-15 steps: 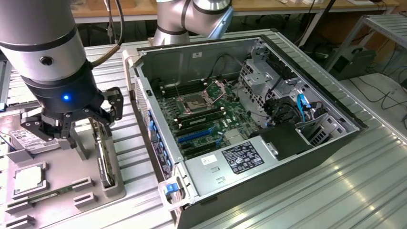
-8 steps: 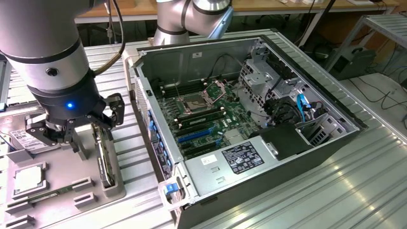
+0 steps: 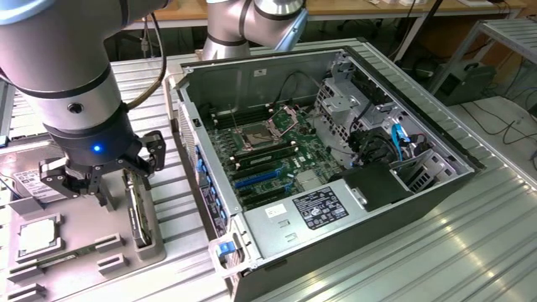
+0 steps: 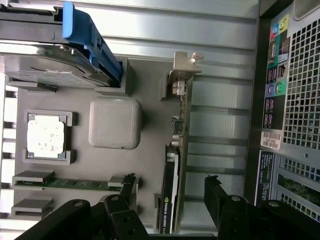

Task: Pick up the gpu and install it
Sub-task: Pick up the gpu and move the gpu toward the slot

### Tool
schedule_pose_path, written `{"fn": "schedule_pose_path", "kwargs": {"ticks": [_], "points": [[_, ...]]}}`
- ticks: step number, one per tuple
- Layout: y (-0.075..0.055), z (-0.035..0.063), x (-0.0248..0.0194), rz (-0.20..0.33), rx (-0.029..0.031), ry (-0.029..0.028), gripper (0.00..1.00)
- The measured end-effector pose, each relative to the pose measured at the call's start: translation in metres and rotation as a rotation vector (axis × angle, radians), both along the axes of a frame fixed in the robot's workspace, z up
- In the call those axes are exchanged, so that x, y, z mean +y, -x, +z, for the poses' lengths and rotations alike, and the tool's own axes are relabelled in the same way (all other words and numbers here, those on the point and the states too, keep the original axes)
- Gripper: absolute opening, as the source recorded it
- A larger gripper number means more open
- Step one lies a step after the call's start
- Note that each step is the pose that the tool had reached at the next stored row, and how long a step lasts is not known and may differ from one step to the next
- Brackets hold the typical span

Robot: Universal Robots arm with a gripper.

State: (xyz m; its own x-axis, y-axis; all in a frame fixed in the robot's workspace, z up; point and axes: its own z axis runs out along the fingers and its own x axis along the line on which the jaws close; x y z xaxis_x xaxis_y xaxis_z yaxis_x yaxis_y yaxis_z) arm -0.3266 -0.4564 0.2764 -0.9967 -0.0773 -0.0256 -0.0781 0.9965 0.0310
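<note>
Hanging in the lower left of the exterior view with the gripper (image 3: 126, 189) spread wide, one finger on each side of the gpu card (image 3: 138, 217), not touching. Standing on its edge in the gray tray (image 3: 84, 245), beside the open computer case (image 3: 277, 69).

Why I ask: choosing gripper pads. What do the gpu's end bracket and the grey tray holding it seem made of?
Bracket on the gpu: looks like bare sheet metal, silvery with a bright glint and a bent tab. Grey tray: probably matte plastic, moulded or printed, judging by its flat uniform grey, lack of glare and rounded pocket walls.
</note>
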Motion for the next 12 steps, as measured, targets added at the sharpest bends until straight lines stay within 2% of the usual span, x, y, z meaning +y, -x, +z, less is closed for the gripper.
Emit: {"fn": "schedule_pose_path", "kwargs": {"ticks": [12], "points": [[0.000,-0.0227,0.0000,0.000,0.0000,0.0000,0.66]]}}
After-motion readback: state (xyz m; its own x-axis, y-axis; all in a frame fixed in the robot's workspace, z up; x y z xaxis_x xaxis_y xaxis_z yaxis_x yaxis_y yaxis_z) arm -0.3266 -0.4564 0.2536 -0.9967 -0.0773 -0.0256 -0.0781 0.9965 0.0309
